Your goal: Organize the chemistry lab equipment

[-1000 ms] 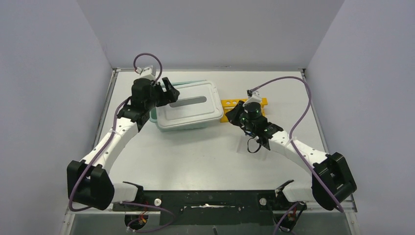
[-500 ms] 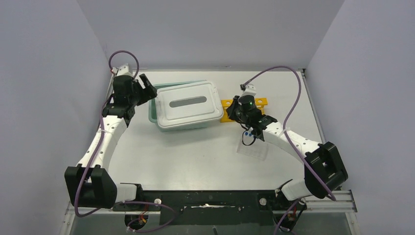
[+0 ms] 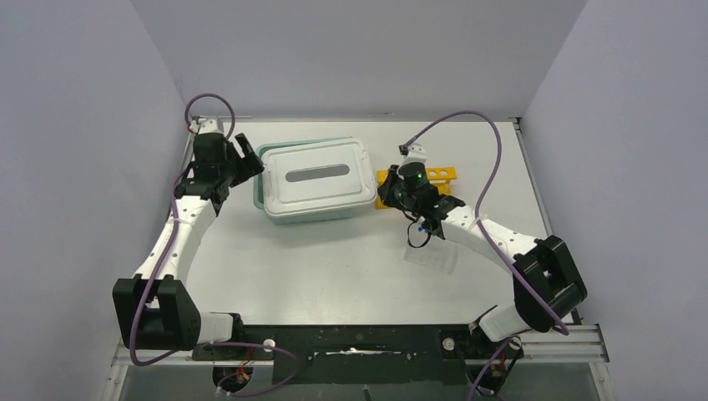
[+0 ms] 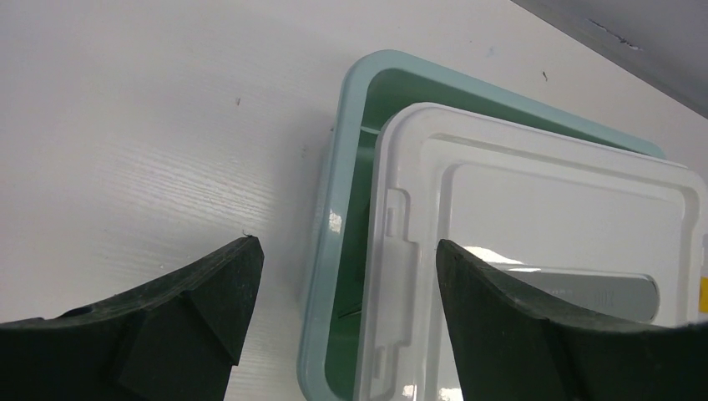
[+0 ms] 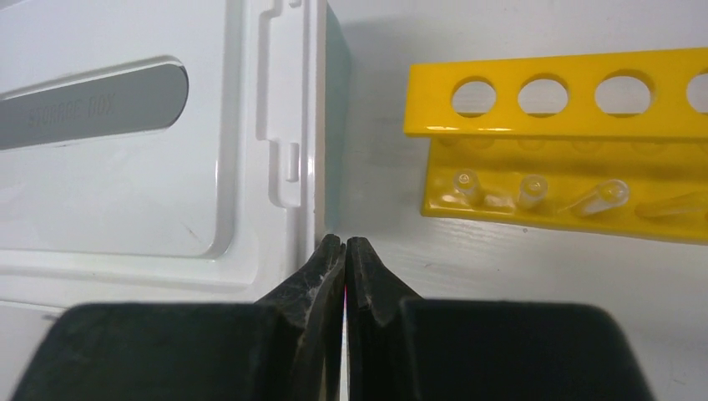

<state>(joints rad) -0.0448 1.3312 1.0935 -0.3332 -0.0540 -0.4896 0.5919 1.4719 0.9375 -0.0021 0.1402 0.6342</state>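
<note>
Left gripper withdrew leftward, gaping beside teal tub.

Probably a lab, yellow tube rack, bare grey walls

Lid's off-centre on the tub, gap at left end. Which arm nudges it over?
Right, likely: right gripper is shut beside the lid, at its right edge, ready to push leftward. Left gripper hangs open left of the tub.

Bag contents too small to tell; tub interior mostly hidden under lid.
</note>
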